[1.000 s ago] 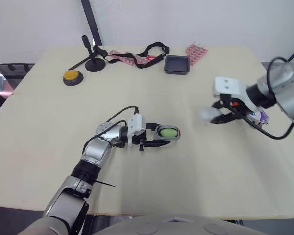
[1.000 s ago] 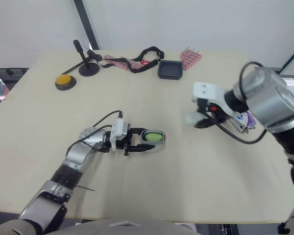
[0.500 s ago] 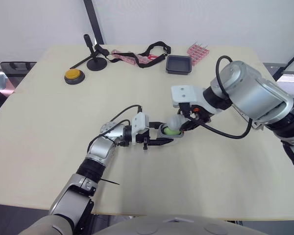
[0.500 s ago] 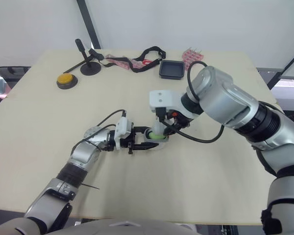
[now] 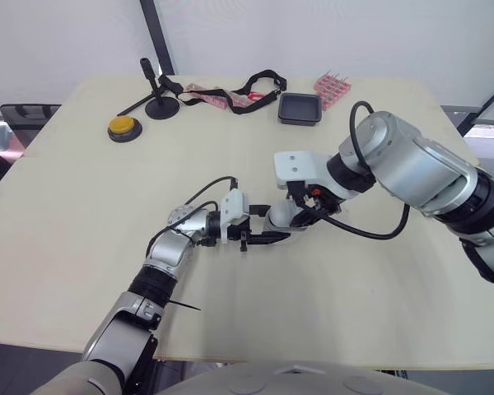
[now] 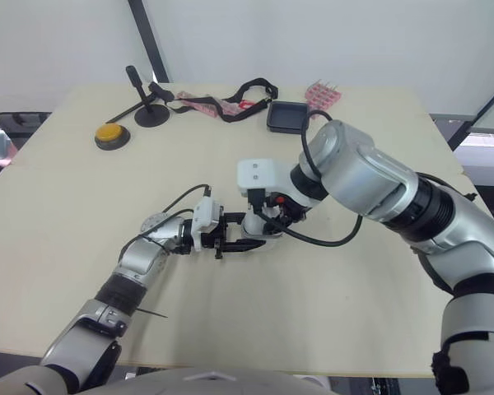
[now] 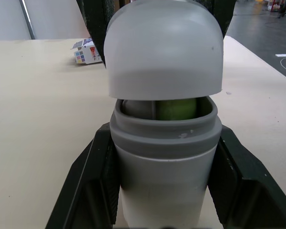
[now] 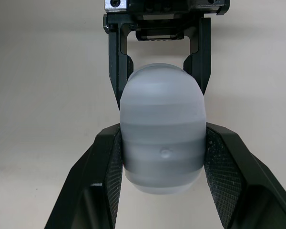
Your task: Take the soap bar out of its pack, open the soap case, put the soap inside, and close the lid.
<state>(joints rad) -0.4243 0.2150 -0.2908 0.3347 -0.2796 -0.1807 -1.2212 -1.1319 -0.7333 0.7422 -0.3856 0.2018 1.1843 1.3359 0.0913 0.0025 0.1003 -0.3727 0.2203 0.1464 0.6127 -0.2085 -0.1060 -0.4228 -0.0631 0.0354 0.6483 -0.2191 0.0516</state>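
Note:
My left gripper (image 5: 262, 232) is level just above the table, shut on the grey soap case base (image 7: 164, 157). Green soap (image 7: 176, 109) sits inside the base. My right gripper (image 8: 163, 157) is shut on the translucent lid (image 8: 162, 143). It holds the lid directly over the base, with a narrow gap through which the soap shows. In the head views the lid (image 5: 277, 219) covers the case. The empty soap pack (image 7: 88, 51) lies on the table beyond the case.
At the table's far side are a yellow button (image 5: 120, 127), a black stand (image 5: 158, 105), a black strap (image 5: 239, 92), a black tray (image 5: 298, 108) and a pink item (image 5: 330, 85). My right arm (image 5: 403, 164) crosses the table's right half.
My right gripper has swung in from the right with the lid and brought it over the case, now hiding the soap from above. My left gripper has stayed in place.

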